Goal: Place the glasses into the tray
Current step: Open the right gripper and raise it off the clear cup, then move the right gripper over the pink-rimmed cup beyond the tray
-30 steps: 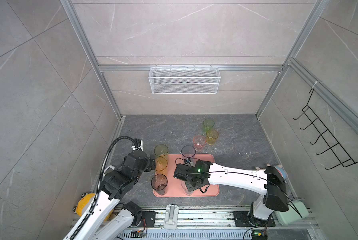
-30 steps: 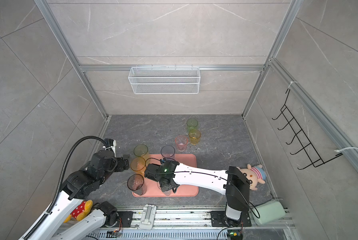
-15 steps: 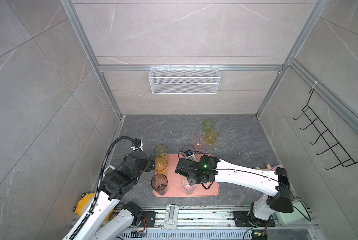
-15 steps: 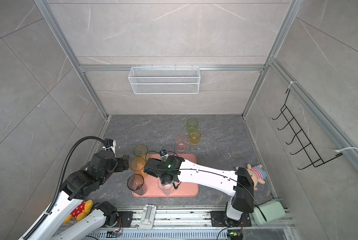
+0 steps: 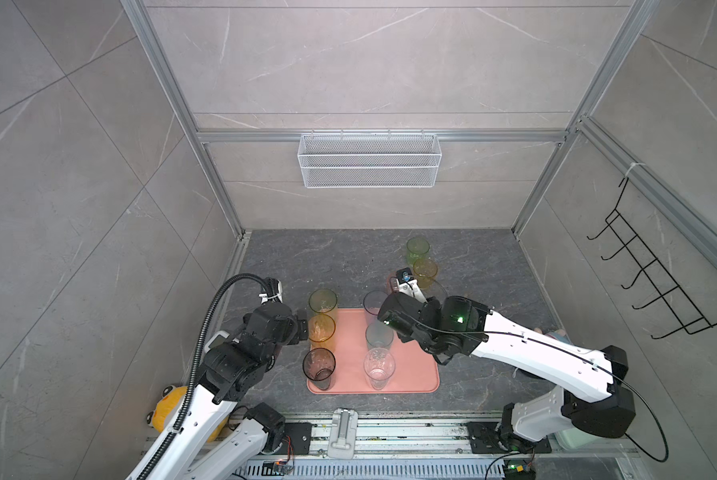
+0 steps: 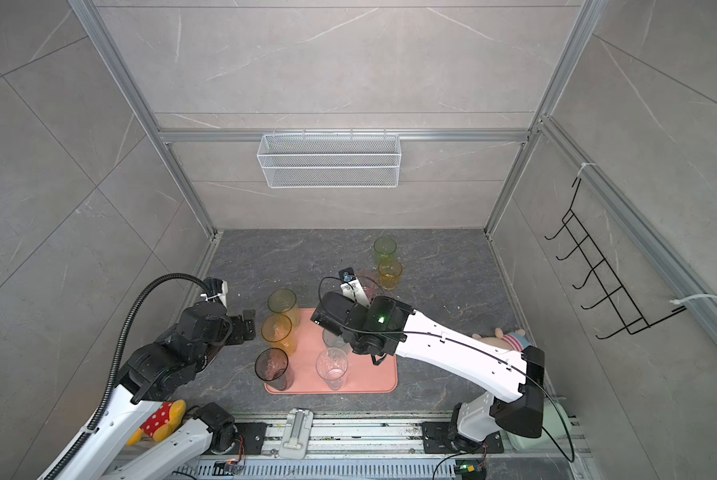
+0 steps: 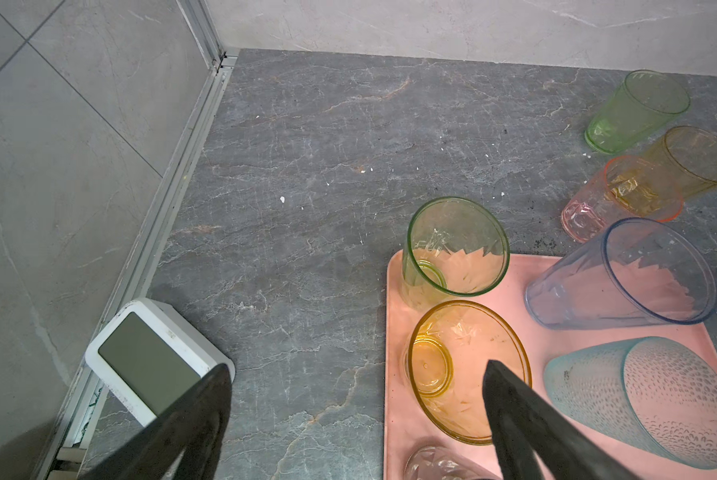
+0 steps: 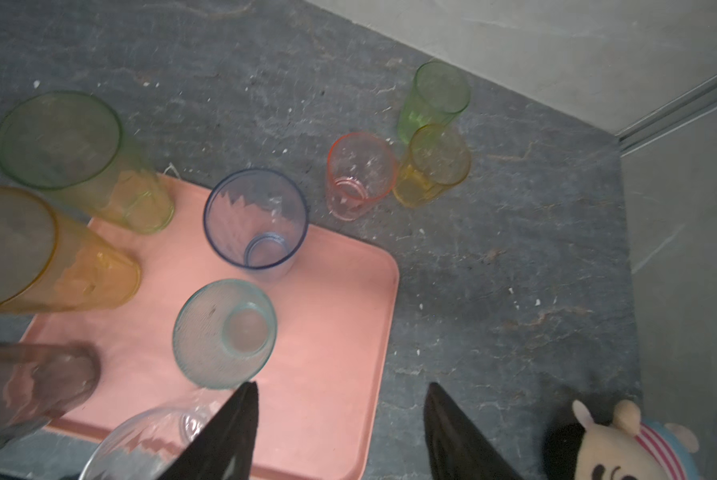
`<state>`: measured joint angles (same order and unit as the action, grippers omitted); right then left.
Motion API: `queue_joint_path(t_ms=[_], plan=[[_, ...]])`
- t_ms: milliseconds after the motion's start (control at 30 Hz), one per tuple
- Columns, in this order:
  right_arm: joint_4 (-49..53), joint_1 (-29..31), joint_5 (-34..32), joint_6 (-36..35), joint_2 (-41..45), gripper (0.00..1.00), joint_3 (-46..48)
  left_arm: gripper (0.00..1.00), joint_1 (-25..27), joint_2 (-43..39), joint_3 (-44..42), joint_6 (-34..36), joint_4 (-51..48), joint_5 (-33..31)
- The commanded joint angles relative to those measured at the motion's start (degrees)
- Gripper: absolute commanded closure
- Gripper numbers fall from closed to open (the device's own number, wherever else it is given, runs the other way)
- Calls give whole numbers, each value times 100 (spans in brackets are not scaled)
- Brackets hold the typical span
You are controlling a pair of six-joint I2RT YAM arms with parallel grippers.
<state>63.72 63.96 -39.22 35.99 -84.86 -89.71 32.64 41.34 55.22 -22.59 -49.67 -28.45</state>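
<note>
Both our grippers gape empty: left gripper [image 7: 357, 365] beside the tall amber glass [image 7: 452, 353], right gripper [image 8: 340, 386] over the right side of the tray [image 8: 327, 316]. Pink glass [image 8: 361, 174], short amber glass [image 8: 431, 166] and green glass [image 8: 436, 95] wait on the floor past its far edge, rightward. If we reach low, we could topple the teal glass [image 8: 224, 332].

Glasses [image 8: 255, 224] x9, tray [image 5: 415, 374] x1, bskt [image 5: 369, 166] x1, plushies [image 6: 508, 337] x2.
</note>
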Motion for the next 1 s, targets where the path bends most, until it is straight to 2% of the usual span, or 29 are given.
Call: queue_joint_path(t_ms=[0,267,433,500,667,967], plan=[[-564,-431,-242,-523,184,30,209,5,23,-3,285,169,-29,-164],[-1616,-1682,633,-1123,31,27,331,2,10,266,439,747,160,-190],[-1866,-2282,1357,-1084,-370,27,199,0,-75,364,234,966,443,-35],[-1917,-2427,1508,-1047,-542,27,146,0,-262,404,149,983,519,238],[-1993,-2736,1972,-877,-1009,27,47,0,-1054,363,-17,997,715,1392],[-1970,-3043,2533,-401,-1848,29,-146,0,-1155,330,-75,1032,801,2045]])
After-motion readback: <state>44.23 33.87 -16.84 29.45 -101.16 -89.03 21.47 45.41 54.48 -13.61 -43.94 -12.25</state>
